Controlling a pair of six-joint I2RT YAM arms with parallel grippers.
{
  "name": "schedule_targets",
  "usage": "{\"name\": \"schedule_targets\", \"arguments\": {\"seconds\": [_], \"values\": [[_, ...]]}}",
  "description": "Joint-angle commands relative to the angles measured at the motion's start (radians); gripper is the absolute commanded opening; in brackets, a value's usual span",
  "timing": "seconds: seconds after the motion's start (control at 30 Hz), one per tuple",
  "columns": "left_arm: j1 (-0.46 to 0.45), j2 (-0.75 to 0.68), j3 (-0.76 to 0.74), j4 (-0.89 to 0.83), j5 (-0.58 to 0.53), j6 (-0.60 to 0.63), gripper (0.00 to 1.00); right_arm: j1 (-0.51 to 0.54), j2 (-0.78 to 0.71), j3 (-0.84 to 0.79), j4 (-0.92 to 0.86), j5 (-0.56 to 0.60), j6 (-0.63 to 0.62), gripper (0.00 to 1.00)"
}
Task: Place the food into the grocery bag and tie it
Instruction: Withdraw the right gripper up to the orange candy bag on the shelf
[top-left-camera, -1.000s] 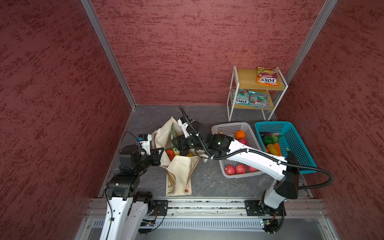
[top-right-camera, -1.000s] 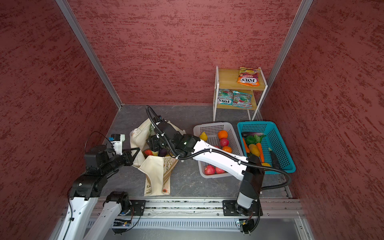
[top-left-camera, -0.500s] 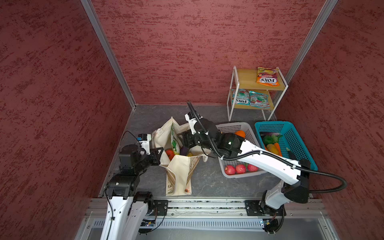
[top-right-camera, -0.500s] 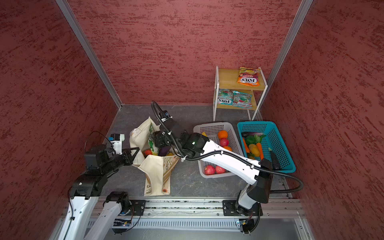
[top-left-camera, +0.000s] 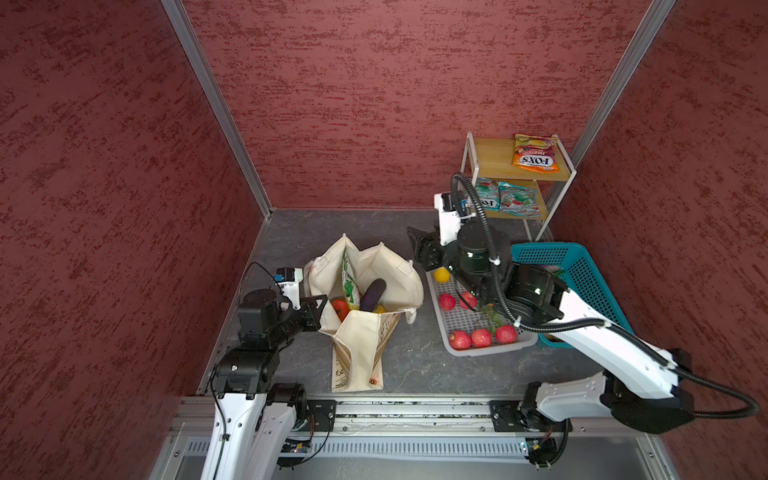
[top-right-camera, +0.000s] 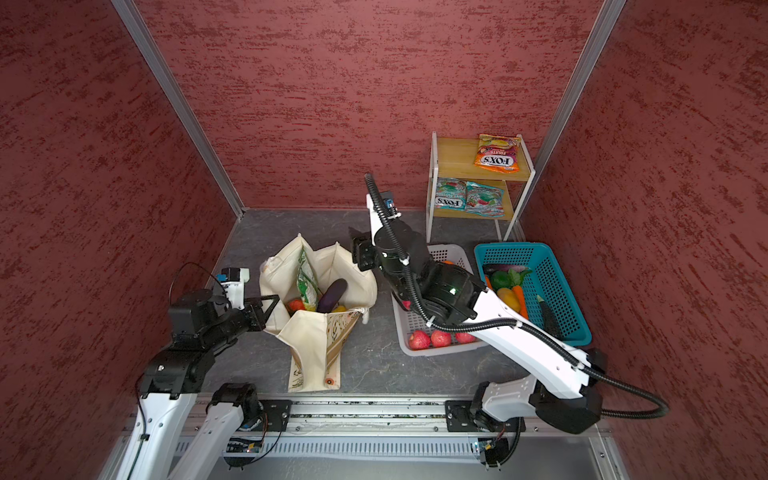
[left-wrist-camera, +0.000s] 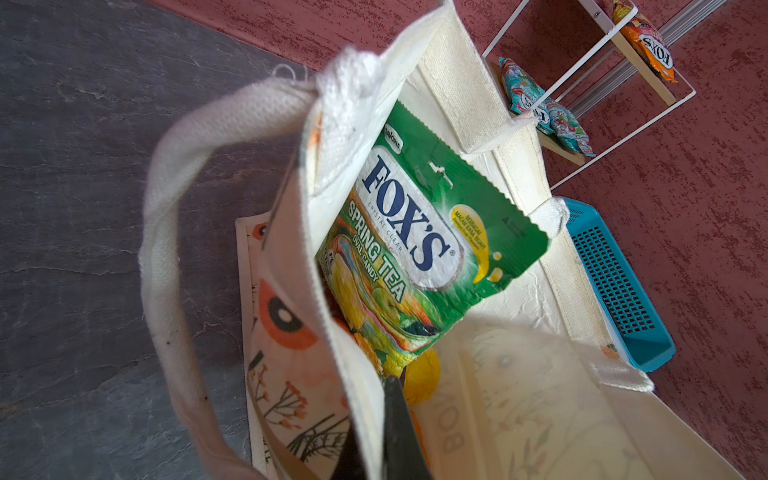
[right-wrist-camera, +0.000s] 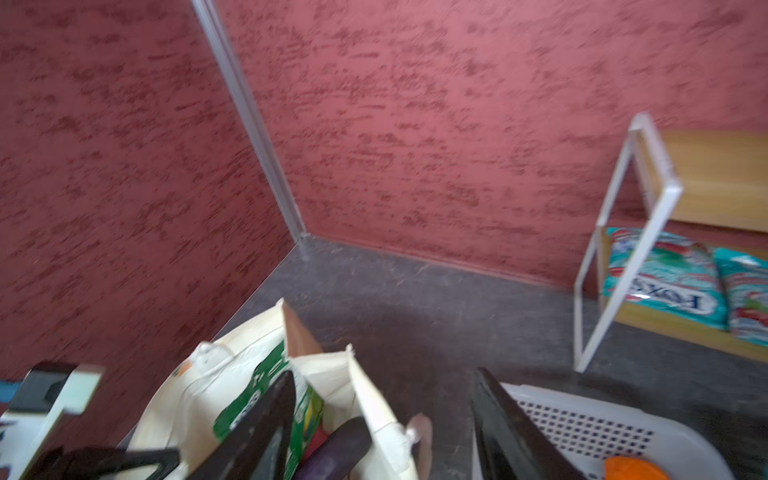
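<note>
At centre-left, left tool (top-left-camera: 319, 306) is clamping shut on the rim of grocery bag (top-left-camera: 397, 274). The bag is sitting open on worktop (top-left-camera: 415, 365), holding green FOX'S packet (top-left-camera: 349, 279), eggplant (top-left-camera: 372, 294) and tomato (top-left-camera: 340, 308). Right of centre, right tool (top-left-camera: 419, 251) is hovering with jaws apart and empty, between the bag and grey basket (top-left-camera: 490, 350). The basket is holding apples (top-left-camera: 481, 338).
</note>
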Motion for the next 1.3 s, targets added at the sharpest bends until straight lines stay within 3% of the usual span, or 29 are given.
{"name": "schedule_targets", "arguments": {"seconds": [0.0, 0.2, 0.37, 0.73, 0.9, 1.1, 1.27], "values": [[0.008, -0.011, -0.002, 0.063, 0.01, 0.008, 0.0, -0.056, -0.061, 0.035, -0.022, 0.14, -0.032, 0.67], [0.007, -0.012, -0.002, 0.064, 0.012, 0.007, 0.0, -0.243, -0.137, 0.041, -0.046, 0.175, 0.074, 0.68], [-0.001, -0.015, -0.002, 0.063, 0.005, 0.007, 0.0, -0.432, -0.109, 0.072, -0.063, 0.138, 0.104, 0.71], [-0.015, -0.026, -0.002, 0.061, -0.007, 0.007, 0.0, -0.831, 0.132, 0.305, -0.128, -0.163, 0.202, 0.74], [-0.021, -0.026, -0.003, 0.061, -0.008, 0.008, 0.0, -0.996, 0.32, 0.473, -0.22, -0.369, 0.293, 0.76], [-0.024, -0.023, -0.002, 0.061, -0.007, 0.009, 0.0, -1.102, 0.511, 0.674, -0.288, -0.547, 0.355, 0.76], [-0.027, -0.025, -0.003, 0.062, -0.008, 0.008, 0.0, -1.127, 0.637, 0.821, -0.358, -0.57, 0.373, 0.76]]}}
